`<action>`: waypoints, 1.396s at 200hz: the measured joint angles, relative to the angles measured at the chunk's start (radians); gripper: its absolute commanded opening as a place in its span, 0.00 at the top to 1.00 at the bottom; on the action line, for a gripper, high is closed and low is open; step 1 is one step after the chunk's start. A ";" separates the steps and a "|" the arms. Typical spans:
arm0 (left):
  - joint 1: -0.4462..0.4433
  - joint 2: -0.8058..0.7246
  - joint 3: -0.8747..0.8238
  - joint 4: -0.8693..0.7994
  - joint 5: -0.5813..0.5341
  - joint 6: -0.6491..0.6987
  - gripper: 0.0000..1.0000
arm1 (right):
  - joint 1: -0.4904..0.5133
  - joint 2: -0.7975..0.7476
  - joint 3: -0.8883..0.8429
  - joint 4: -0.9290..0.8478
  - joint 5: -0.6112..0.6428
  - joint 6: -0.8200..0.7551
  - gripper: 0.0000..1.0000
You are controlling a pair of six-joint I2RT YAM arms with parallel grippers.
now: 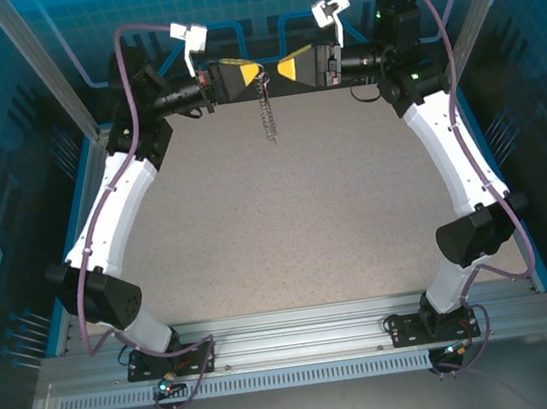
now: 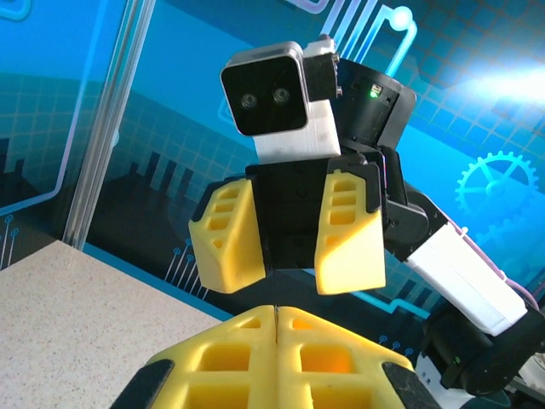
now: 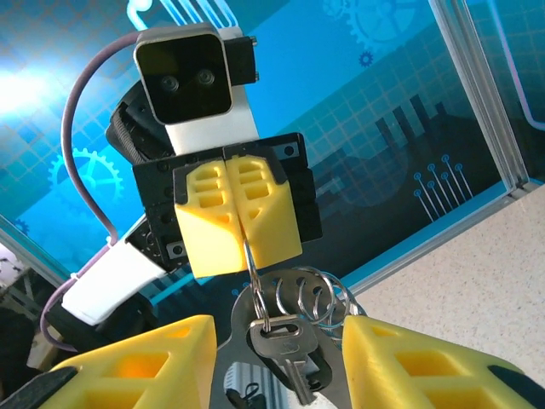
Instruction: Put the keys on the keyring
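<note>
Left claw [image 3: 242, 234]: clenched, yellow fingers pressed flat together, grasping the top of the keyring [image 3: 254, 285], a thin loop that drops from the seam toward 6 o'clock; key [image 3: 288, 349]: silver, threaded on that loop, hanging blade-down at 6 o'clock of the left claw, in the gap between the right fingers and clear of both; silver wire coils [image 3: 315, 294]: bunched at 1 o'clock of the key; right claw [image 2: 288, 247]: released, fingers standing apart, facing the left claw tip to tip; chain [image 1: 267, 115]: trailing from the meeting point toward 6 o'clock; table [image 1: 276, 224]: speckled grey; both claws meet at its 12 o'clock edge.
</note>
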 measured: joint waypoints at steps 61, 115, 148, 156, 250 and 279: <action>0.000 0.000 0.000 0.027 -0.018 -0.024 1.00 | 0.046 -0.007 -0.031 0.112 0.010 0.071 0.53; 0.000 -0.004 -0.013 0.036 -0.029 -0.026 1.00 | 0.071 -0.006 -0.039 0.159 0.019 0.107 0.77; 0.000 -0.013 -0.018 0.053 -0.041 -0.026 1.00 | 0.075 -0.008 -0.090 0.184 0.024 0.113 0.80; 0.000 -0.013 -0.018 0.056 -0.043 -0.026 1.00 | 0.078 -0.008 -0.105 0.188 0.025 0.114 0.75; 0.000 -0.013 -0.019 0.080 -0.048 -0.052 1.00 | 0.080 -0.016 -0.151 0.240 0.044 0.146 0.55; 0.000 -0.013 -0.019 0.080 -0.048 -0.052 1.00 | 0.086 -0.017 -0.151 0.246 0.050 0.147 0.56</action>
